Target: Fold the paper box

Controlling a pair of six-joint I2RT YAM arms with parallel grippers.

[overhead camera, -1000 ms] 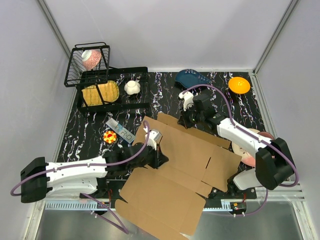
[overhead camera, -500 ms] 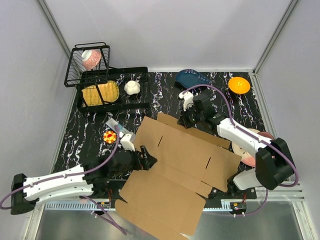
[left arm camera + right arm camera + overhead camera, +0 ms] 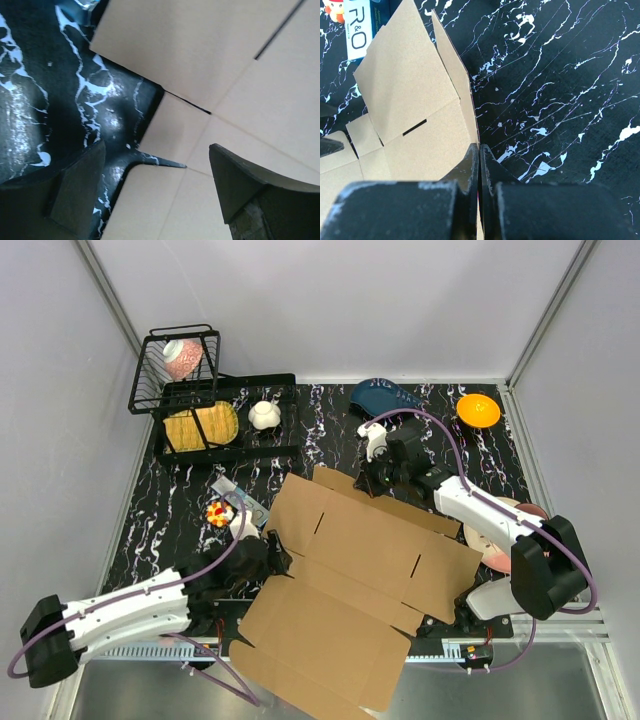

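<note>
The paper box point(image 3: 360, 570) is a big unfolded brown cardboard sheet with flaps and slits, spread over the front middle of the black marbled table. My left gripper point(image 3: 272, 552) hovers at its left edge, open. The left wrist view shows the cardboard point(image 3: 240, 75) and a notch between two flaps under the wide-apart fingers point(image 3: 80, 190) of that gripper point(image 3: 156, 150), which hold nothing. My right gripper point(image 3: 372, 485) is at the far edge of the sheet. In the right wrist view it point(image 3: 479, 147) is shut on the raised flap edge of the box point(image 3: 405, 110).
A black wire basket point(image 3: 175, 365) and a tray with a yellow item point(image 3: 200, 426) and a white bowl point(image 3: 264, 415) stand at the back left. A blue object point(image 3: 385, 397) and an orange bowl point(image 3: 478, 410) are at the back right. A small packet point(image 3: 240, 500) and red-yellow toy point(image 3: 216, 512) lie left of the sheet.
My left gripper has opened and drawn back to the left. That side of the sheet lies about as before. The right gripper has not moved.
</note>
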